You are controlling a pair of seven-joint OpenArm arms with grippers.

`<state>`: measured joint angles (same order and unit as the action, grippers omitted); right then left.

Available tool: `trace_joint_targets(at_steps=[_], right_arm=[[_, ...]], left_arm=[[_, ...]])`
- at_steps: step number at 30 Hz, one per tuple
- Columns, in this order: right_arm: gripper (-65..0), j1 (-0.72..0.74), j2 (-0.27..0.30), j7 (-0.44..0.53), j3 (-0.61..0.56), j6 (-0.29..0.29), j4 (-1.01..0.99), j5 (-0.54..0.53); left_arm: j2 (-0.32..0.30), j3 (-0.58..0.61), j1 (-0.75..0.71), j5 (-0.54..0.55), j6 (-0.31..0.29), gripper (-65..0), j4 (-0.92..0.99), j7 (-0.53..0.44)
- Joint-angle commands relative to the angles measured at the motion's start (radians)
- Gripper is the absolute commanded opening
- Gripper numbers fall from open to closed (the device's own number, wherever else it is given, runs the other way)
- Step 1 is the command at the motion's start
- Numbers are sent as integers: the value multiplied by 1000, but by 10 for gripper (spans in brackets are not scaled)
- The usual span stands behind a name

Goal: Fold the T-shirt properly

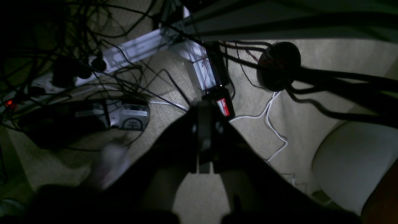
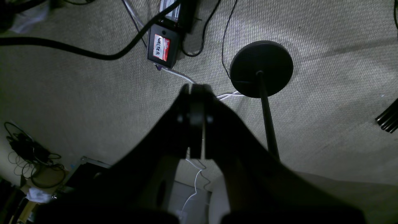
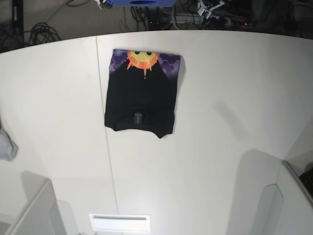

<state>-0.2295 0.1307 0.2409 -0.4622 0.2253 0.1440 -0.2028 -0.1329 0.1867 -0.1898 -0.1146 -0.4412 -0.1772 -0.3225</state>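
The black T-shirt (image 3: 142,98) lies folded into a compact rectangle on the white table (image 3: 220,122). A strip of its orange-yellow sun on purple print shows along the far edge. Neither gripper appears in the base view. Both wrist cameras look down at the carpeted floor, away from the shirt. My left gripper (image 1: 205,107) is shut with nothing between its fingers. My right gripper (image 2: 196,88) is also shut and empty.
A small grey cloth (image 3: 6,146) lies at the table's left edge. Below the left gripper are tangled cables, power bricks (image 1: 124,116) and a labelled black box (image 1: 225,105). A round black stand base (image 2: 261,68) sits on the carpet under the right gripper.
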Motion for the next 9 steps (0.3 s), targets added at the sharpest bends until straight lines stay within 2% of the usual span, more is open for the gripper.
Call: trace_joint_targets(at_steps=[1,9], right_arm=[[-650,-3,7,5,0,0,-1,3],[-650,-1,-10,7,0,0,3,4]], left_arm=[[-3,-2,-12,0,-6,-650,2,-2],[-3,-2,-10,0,-6,-650,2,-2]])
